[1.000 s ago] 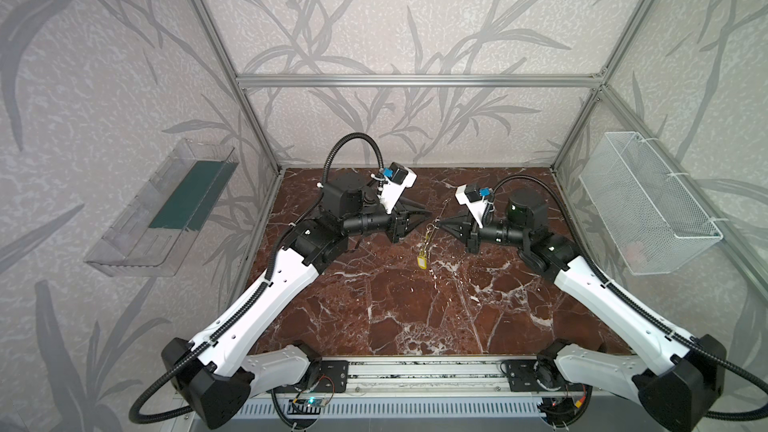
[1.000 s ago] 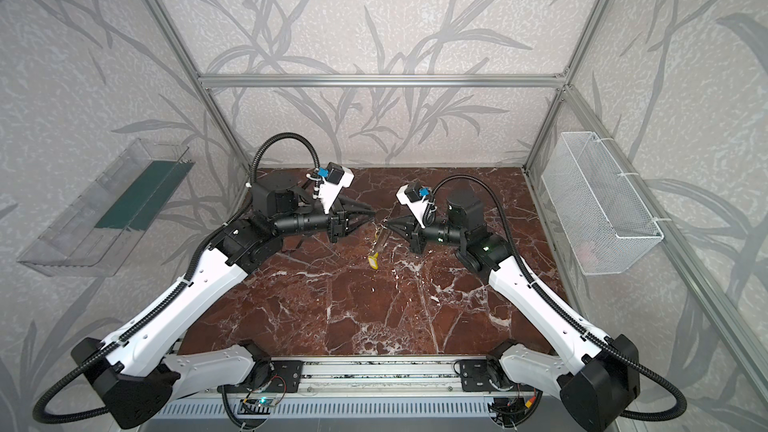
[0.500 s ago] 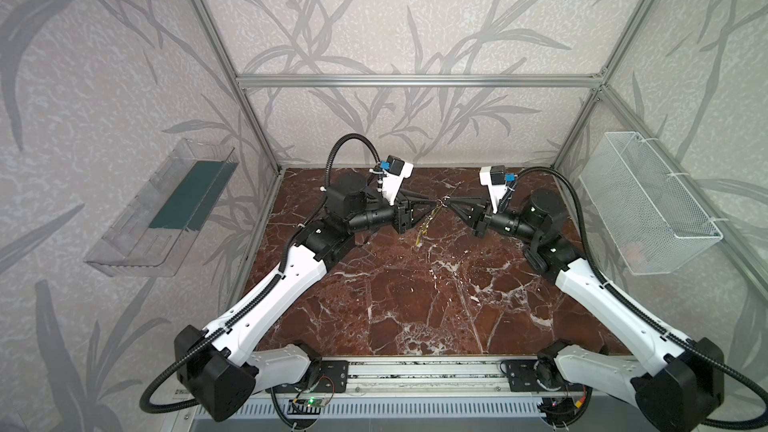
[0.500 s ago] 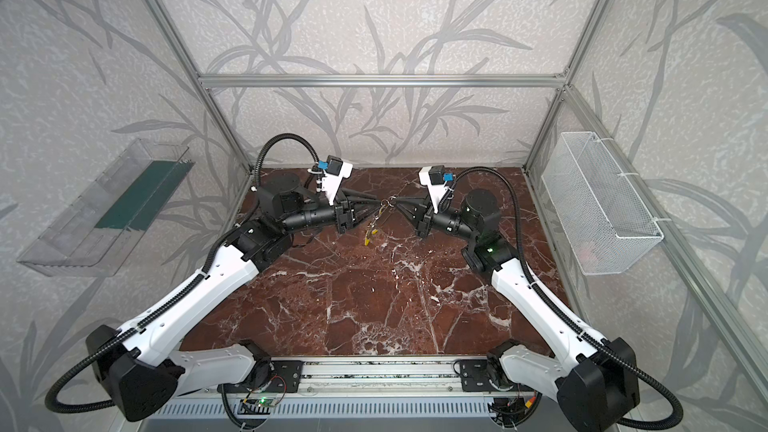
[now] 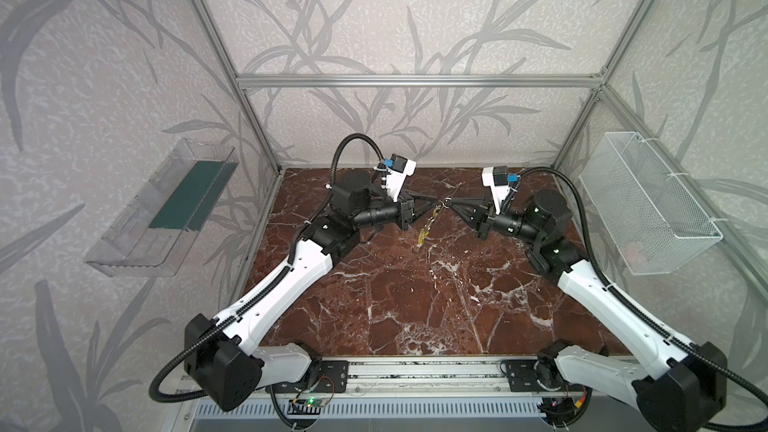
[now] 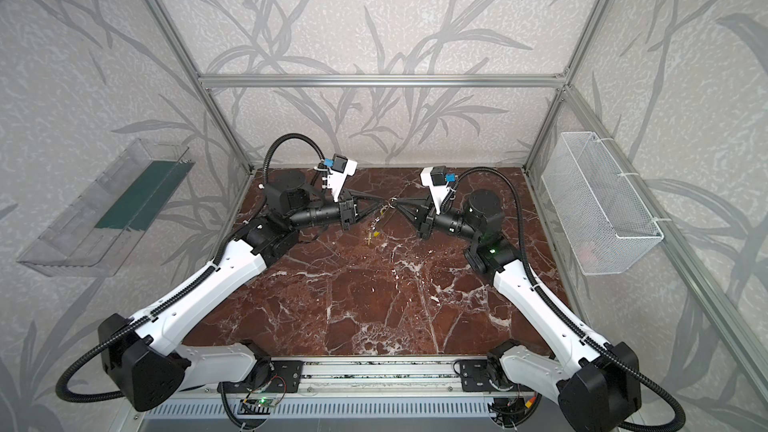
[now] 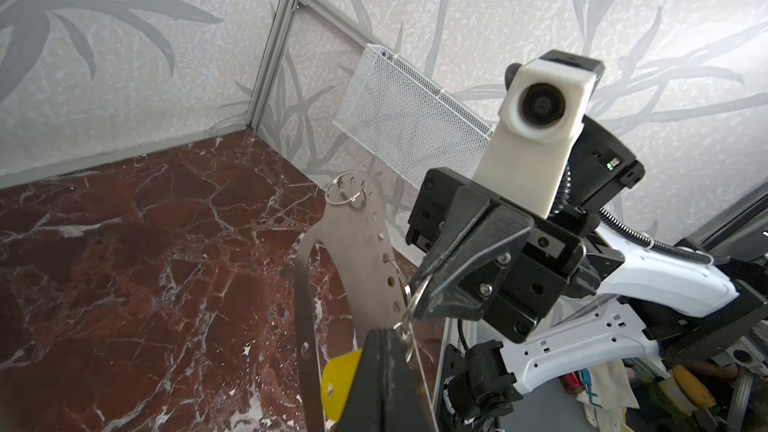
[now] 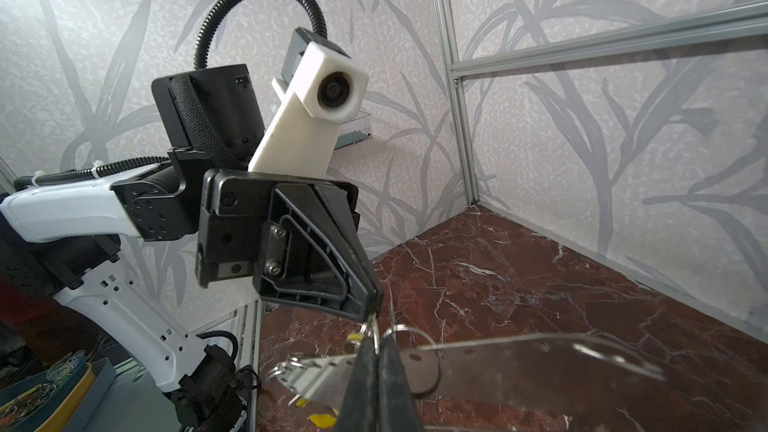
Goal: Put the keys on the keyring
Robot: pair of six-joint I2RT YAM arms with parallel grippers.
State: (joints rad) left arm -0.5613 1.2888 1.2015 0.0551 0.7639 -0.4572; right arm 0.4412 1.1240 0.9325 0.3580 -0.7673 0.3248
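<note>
Beyond the table's [image 5: 415, 305] left edge we see a clear tray [image 5: 183, 201] fixed to the wall. Above the table's far half, left of its middle, the left gripper [image 5: 437, 203] points toward the middle, its jaws clenched. In the right wrist view its tip [image 8: 371, 305] pinches a small ring on the keyring's edge. Over the table's far middle hangs the keyring [image 7: 357, 243], a flat grey plate with a long slot and a row of holes. It is caught by rings on its long edge between both grippers and slopes down toward the table. In both top views we see it only as a thin strip [image 6: 376, 221]. A yellow key [image 5: 422, 236] sits at its lower end, nearest the table. We cannot tell whether the key touches the marble. Another ring [image 7: 345, 193] sits at the plate's far corner. Right of the table's middle, the right gripper [image 5: 451, 202] faces the left one tip to tip. Its jaws are clenched too, and they nip a ring on the same edge. Past the table's right edge a white wire basket [image 5: 648, 201] hangs on the wall.
</note>
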